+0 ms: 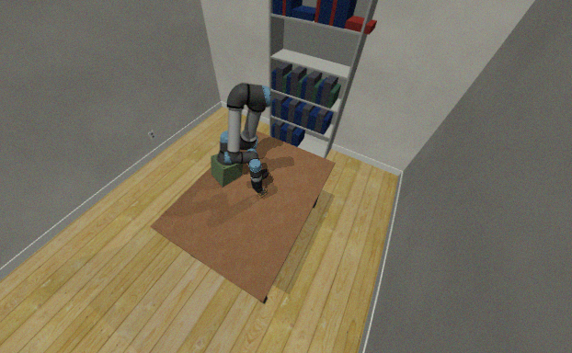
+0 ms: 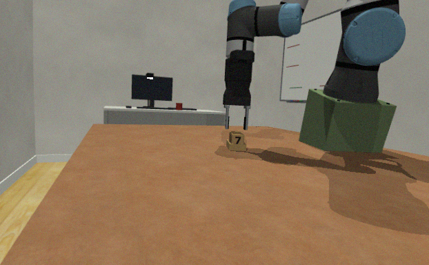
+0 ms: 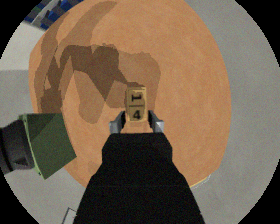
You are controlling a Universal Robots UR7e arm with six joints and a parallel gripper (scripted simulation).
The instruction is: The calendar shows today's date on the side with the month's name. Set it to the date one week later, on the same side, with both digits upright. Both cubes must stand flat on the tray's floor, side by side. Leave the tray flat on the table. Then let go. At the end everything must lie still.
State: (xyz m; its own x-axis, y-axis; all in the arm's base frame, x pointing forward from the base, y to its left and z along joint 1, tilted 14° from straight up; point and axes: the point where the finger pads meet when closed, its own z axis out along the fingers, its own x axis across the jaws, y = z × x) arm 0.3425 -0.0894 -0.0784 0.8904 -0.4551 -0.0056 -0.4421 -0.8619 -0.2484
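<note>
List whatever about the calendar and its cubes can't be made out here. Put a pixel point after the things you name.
- Month's name on the tray (image 2: 236,147) (image 3: 136,121): not legible in the exterior or wrist view; too small.
- Far cube's outward faces: exterior view, mostly hidden behind the near cube (image 2: 237,139), which shows a 7.
- Undersides of both cubes: every view, hidden by the tray.
- Top-face digits, 1 and 4 in the wrist view: unreadable in the top view, too small beneath the gripper (image 1: 262,193) (image 2: 236,128) (image 3: 136,125).

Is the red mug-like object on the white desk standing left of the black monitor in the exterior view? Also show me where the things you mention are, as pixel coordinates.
No, the red object (image 2: 178,106) stands right of the monitor (image 2: 152,87).
</note>
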